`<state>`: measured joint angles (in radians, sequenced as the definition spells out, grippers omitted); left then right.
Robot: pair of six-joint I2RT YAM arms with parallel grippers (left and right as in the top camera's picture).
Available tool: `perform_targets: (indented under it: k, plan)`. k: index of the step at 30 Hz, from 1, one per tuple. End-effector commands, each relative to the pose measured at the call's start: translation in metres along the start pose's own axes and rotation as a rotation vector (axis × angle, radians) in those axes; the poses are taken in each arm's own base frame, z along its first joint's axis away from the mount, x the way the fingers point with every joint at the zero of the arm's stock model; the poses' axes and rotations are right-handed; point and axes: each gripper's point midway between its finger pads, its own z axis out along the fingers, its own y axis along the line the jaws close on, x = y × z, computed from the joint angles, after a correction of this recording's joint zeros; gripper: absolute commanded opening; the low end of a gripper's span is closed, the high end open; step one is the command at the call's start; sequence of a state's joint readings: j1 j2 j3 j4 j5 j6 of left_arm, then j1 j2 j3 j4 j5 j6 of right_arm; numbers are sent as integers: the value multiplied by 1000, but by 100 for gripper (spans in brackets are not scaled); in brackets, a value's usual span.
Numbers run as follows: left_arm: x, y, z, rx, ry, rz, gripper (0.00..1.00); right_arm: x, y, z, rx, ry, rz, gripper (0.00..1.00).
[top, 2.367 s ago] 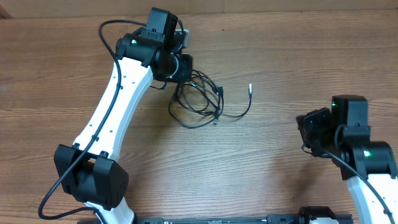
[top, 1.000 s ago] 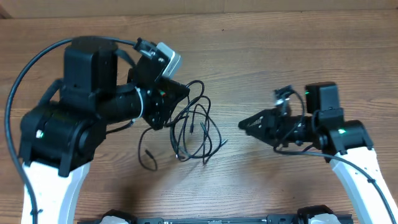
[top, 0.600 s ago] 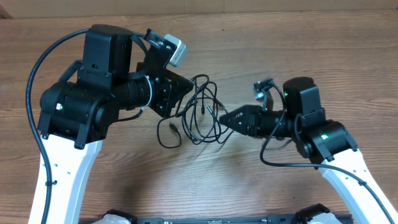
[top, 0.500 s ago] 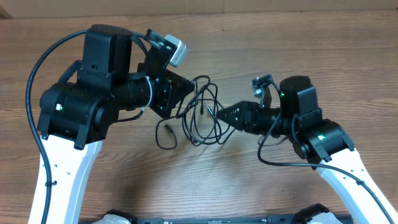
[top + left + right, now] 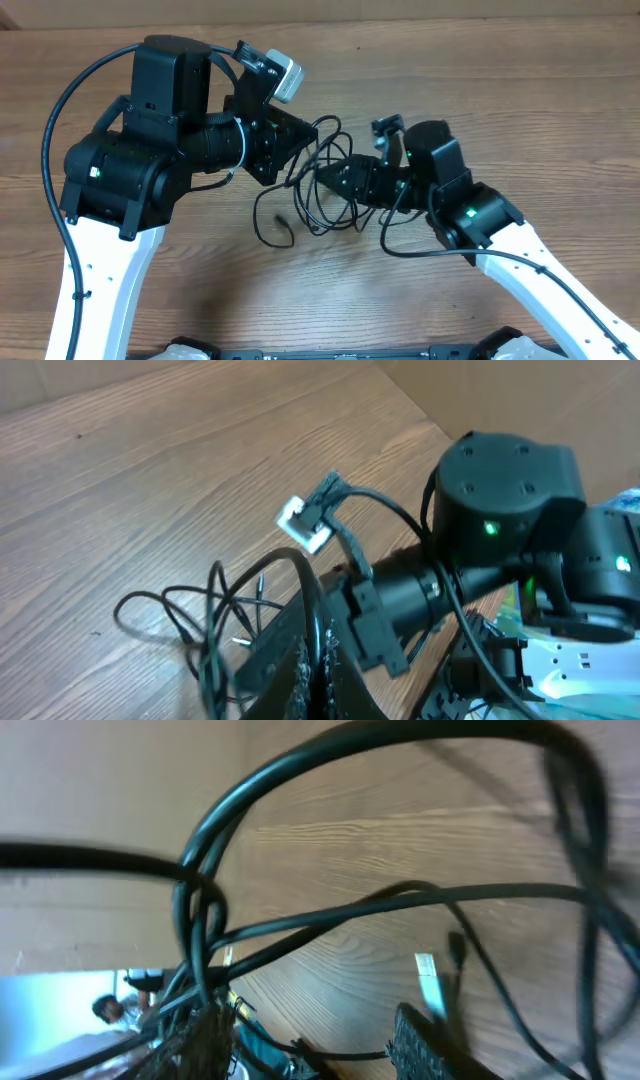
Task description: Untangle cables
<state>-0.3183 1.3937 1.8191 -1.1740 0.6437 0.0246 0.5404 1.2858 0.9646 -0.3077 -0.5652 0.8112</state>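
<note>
Separating thin black cords (image 5: 420, 730): left tool (image 5: 312, 660) clamped on them, right tool (image 5: 310, 1035) half-open around strands, gripping none; next pinch one, pull away.

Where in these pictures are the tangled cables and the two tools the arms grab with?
cables (image 5: 318, 195), overhead view, middle of the tangled loops.
left tool (image 5: 315, 660), left wrist view, between its closed fingertips.
right tool (image 5: 323, 173), overhead view, at its fingertips by the tangle.

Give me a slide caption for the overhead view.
Left pincer grips the tangled cables while the open right pincer sits among their loops.
</note>
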Motion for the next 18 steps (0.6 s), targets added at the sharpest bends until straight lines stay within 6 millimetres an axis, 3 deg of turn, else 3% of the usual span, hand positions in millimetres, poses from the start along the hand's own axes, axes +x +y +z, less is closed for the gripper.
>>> perform_targets:
  k: [1, 7, 12, 16, 18]
  plan:
    - [-7, -8, -6, 26, -31, 18, 4, -4, 19, 1, -42, -35, -93, 50]
    - [-7, -8, -6, 27, -30, 17, 4, -11, 37, 1, -101, -72, -142, 51]
    - [-12, -27, -7, 137, -48, 33, 4, -21, 28, 1, -55, -127, -80, 50]
    - [-20, -47, -12, 257, -81, 65, 4, -29, 13, 0, 23, -180, -40, 35]
    - [-20, -54, -14, 301, -83, 69, 4, -32, -6, -1, 109, -211, -13, 10]
